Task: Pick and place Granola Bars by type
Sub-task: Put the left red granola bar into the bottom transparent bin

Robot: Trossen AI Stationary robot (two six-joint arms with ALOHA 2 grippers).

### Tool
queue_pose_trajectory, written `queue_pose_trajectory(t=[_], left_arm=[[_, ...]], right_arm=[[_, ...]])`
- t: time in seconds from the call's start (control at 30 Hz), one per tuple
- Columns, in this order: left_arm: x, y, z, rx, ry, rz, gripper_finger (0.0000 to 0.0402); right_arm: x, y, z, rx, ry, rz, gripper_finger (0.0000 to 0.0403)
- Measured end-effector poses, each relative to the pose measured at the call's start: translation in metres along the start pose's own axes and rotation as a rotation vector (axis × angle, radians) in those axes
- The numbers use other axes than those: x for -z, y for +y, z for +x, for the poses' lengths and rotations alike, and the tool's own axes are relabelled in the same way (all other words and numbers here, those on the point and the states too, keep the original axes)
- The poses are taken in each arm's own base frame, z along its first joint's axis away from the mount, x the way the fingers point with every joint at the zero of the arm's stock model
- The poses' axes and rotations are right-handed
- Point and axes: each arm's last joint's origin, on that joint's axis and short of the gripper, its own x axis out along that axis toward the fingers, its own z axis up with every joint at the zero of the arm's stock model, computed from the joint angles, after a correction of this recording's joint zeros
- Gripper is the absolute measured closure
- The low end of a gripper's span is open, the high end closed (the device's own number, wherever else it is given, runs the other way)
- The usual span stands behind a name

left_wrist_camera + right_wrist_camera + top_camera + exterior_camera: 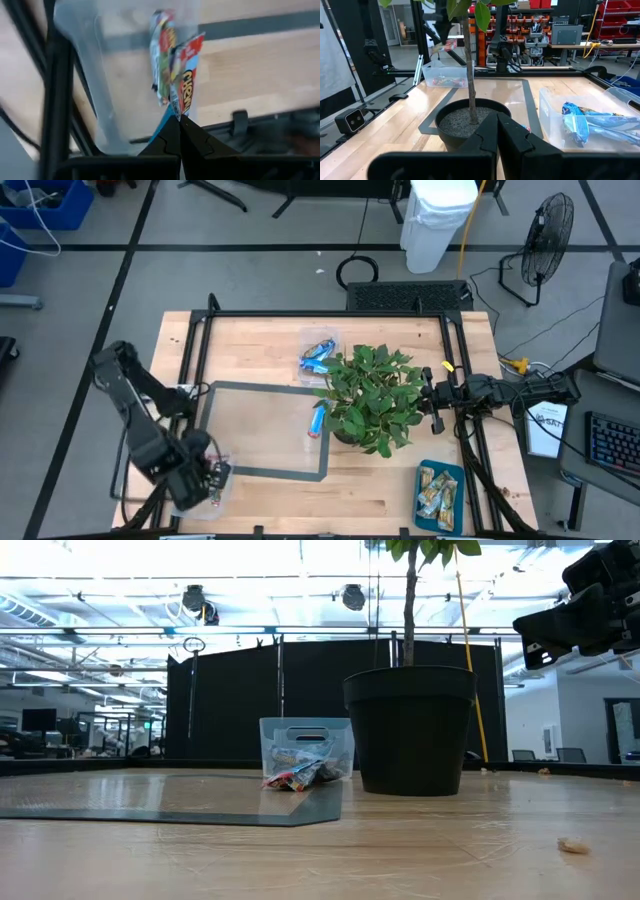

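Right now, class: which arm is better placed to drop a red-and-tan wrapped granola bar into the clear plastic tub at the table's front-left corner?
Left. The left gripper is shut on the red-and-tan wrapped granola bar directly above that clear plastic tub; the right gripper waits beside the potted plant.

A clear tub (306,750) (bars (293,777) lying before it) stands beside a black plant pot (410,730).

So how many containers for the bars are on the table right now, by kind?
Clear plastic tubs: 2 (one with blue bars beside the plant, one with red-and-tan bars at the left arm's side)
Teal tray: 1
Total: 3
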Motion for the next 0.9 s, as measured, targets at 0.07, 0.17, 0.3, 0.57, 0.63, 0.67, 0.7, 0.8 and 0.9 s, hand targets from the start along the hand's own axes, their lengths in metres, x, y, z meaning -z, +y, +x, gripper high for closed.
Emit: queue_pose_trajectory(t=[0.07,0.17,0.3,0.57,0.63,0.67,0.7,0.8,0.9], left_arm=[[0.008,-0.003,0.006,-0.024,-0.009,-0.085,0.0401],[0.015,-0.007,0.017,-0.062,-0.017,-0.154,0.0401],[0.015,-0.019,0.029,-0.099,-0.024,-0.205,0.0400],[0.009,-0.026,0.036,-0.170,-0.029,-0.236,0.0400],[0.007,-0.023,0.035,-0.210,-0.040,-0.241,0.0398],[0.007,-0.021,0.035,-0.231,-0.046,-0.240,0.0398],[0.007,-0.019,0.035,-0.249,-0.056,-0.236,0.0399],[0.007,-0.012,0.033,-0.279,-0.078,-0.225,0.0399],[0.008,-0.010,0.032,-0.293,-0.088,-0.218,0.0397]], right_arm=[[0.000,0.000,0.000,0.000,0.000,0.000,0.0403],[0.000,0.000,0.000,0.000,0.000,0.000,0.0403],[0.000,0.000,0.000,0.000,0.000,0.000,0.0403],[0.000,0.000,0.000,0.000,0.000,0.000,0.0403],[0.000,0.000,0.000,0.000,0.000,0.000,0.0403],[0.000,0.000,0.000,0.000,0.000,0.000,0.0403],[0.000,0.000,0.000,0.000,0.000,0.000,0.0403],[0.000,0.000,0.000,0.000,0.000,0.000,0.0403],[0.000,0.000,0.000,0.000,0.000,0.000,0.0403]])
